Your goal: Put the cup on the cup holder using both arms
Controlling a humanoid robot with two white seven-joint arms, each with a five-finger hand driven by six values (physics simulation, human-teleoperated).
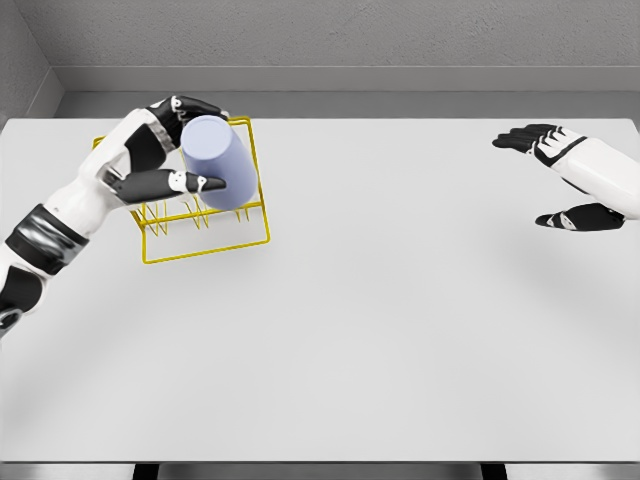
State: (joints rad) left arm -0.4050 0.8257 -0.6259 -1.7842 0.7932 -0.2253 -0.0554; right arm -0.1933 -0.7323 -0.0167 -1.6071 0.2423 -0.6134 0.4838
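Holding: left hand [165,150] grips the cup [218,163], arm entering from the lower left edge.
Cup: pale lavender cylinder, tilted, upper end leaning toward the far left, lower end toward the near right; whether the open end or the base faces the camera cannot be told.
Cup position: at the far left of the tabletop [380,330], over the rack [205,240], overlapping its upright rear frame; contact between cup and rack cannot be told from this view.
Left fingers: wrapped on the cup, black fingers [200,105] curling over its upper end, thumb [165,183] pressed along its near side.
Rack: yellow wire cup holder, rectangular base flat on the tabletop, short pegs rising inside, taller frame at the back; partly hidden behind the hand and cup.
Right hand [570,180]: at the far right edge, well apart from cup and rack, raised above the tabletop.
Right fingers: released, spread and holding nothing; upper fingers [525,137] point left, thumb [575,218] sits lower, wide gap between.
Right arm: white forearm cut off by the right picture edge.
Tabletop: plain white, grey wall behind.
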